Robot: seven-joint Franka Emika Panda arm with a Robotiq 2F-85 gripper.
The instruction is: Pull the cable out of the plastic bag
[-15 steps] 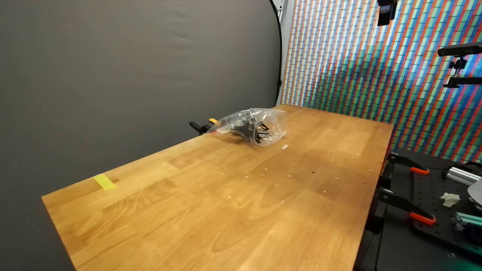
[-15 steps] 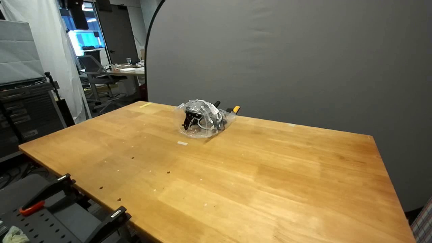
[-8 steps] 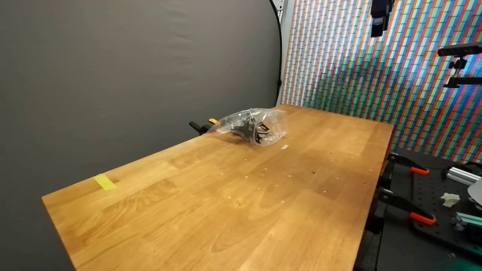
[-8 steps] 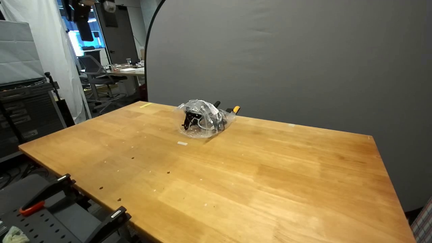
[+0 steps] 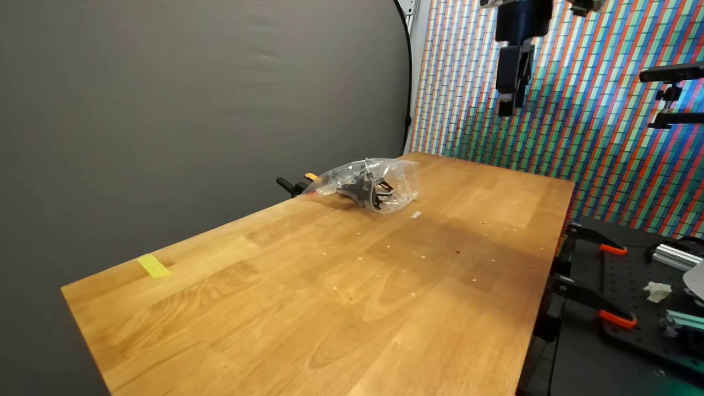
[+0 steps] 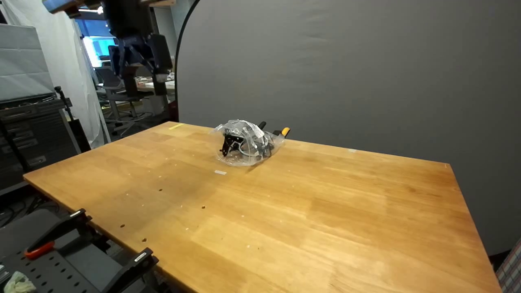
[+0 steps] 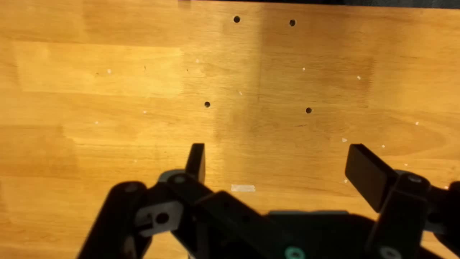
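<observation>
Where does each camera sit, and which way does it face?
Exterior view: higher than the table, facing across it toward a gray screen and a chair; open gripper at top left.
Exterior view: higher than the table, facing across it toward a striped backdrop; gripper at top right.
Wrist view: just behind the gripper, facing down at the table; fingers show at bottom.
Shared by both exterior views: plastic bag, gray screen.

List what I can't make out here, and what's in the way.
Contents of the plastic bag: creased film blurs them in both exterior views; no cable end or bag opening can be traced.
Orange-tipped object: bag and table hide its lower part in an exterior view.
Plaid cloth: cut off by an exterior view's right edge.
Whatever carries the gripper: mostly cut off at the top in both exterior views.
</observation>
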